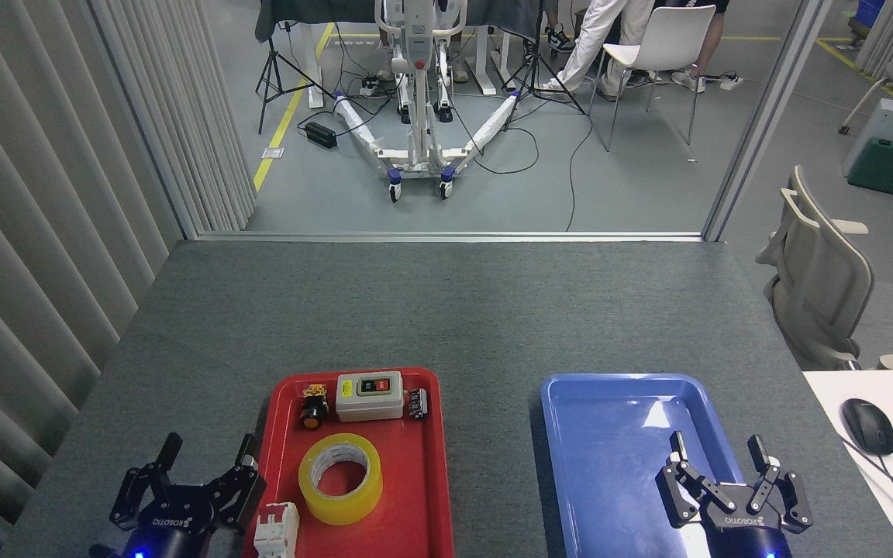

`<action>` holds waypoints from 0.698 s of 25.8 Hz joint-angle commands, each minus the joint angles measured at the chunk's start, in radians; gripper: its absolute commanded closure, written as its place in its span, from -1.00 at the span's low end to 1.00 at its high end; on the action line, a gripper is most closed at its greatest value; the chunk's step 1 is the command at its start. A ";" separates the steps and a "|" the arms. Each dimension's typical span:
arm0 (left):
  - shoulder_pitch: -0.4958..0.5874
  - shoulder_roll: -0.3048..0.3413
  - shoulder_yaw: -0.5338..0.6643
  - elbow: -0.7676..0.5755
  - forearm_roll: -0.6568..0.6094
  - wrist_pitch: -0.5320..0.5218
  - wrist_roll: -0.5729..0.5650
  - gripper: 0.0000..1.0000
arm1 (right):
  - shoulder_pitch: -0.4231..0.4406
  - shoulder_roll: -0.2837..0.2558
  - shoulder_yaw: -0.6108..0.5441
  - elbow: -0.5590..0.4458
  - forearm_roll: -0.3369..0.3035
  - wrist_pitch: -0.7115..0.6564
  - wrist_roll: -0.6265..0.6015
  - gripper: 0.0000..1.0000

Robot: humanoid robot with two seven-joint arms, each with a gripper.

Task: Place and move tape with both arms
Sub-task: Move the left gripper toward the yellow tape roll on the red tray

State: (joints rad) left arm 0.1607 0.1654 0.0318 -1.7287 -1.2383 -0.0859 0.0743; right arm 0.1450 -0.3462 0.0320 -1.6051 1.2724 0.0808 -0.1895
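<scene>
My left arm (171, 515) and right arm (733, 519) are both cut off by the bottom edge, so I see only their far ends. The red tray (431, 465) and blue tray (570, 465) lose their near rims to that same edge. The white breaker (276, 531) runs partly out of view below. My left fingers (246, 452) cover a bit of the red tray's left rim. The small black part (417, 404) in the red tray's far corner is too small to identify. Beyond the desk (446, 310), a seated person (609, 31) is cut off at the top.
</scene>
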 commanded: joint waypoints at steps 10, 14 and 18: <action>-0.016 0.049 -0.006 0.015 0.082 0.023 -0.067 -1.00 | -0.019 -0.048 0.000 -0.001 -0.001 -0.001 0.001 -1.00; -0.032 0.049 -0.020 0.023 0.082 0.025 -0.071 -1.00 | -0.012 -0.048 0.002 -0.001 -0.001 -0.001 0.001 -1.00; -0.073 0.043 -0.021 0.058 0.083 0.025 -0.093 -1.00 | -0.012 -0.048 0.002 -0.001 -0.001 -0.003 0.001 -1.00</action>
State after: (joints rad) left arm 0.1229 0.2102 0.0129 -1.6959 -1.1565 -0.0613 -0.0040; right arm 0.1325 -0.3937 0.0338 -1.6061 1.2716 0.0793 -0.1881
